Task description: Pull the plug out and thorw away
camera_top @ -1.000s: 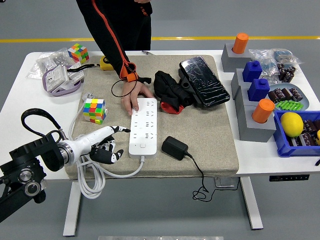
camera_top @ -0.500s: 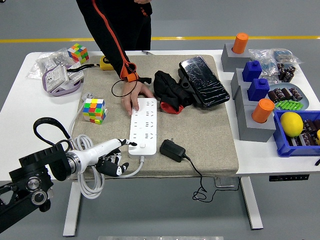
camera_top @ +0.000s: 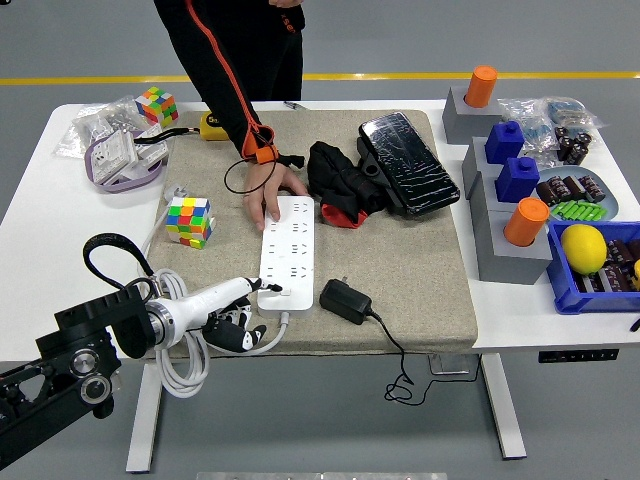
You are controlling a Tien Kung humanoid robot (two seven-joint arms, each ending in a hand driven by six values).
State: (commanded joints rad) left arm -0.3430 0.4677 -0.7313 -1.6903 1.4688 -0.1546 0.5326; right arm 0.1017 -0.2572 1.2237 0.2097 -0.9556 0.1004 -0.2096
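White power strip (camera_top: 287, 254) lies on the beige mat (camera_top: 400, 280), pinned at its far end by a person's hand (camera_top: 268, 190). Already out, the black plug (camera_top: 346, 300) lies just right of the strip's near end. Since a second ago the left hand (camera_top: 232, 305), loosely curled and empty, has slid back to the strip's near-left corner, with the plug already tossed aside. Right of the strip, a blue bin (camera_top: 572, 295) holds a yellow ball (camera_top: 584, 248).

The person (camera_top: 232, 60) is cut off above the chest by the top edge. The blue bin (camera_top: 592, 290) runs off the right edge. The bags' (camera_top: 552, 118) contents are perhaps too small to tell.
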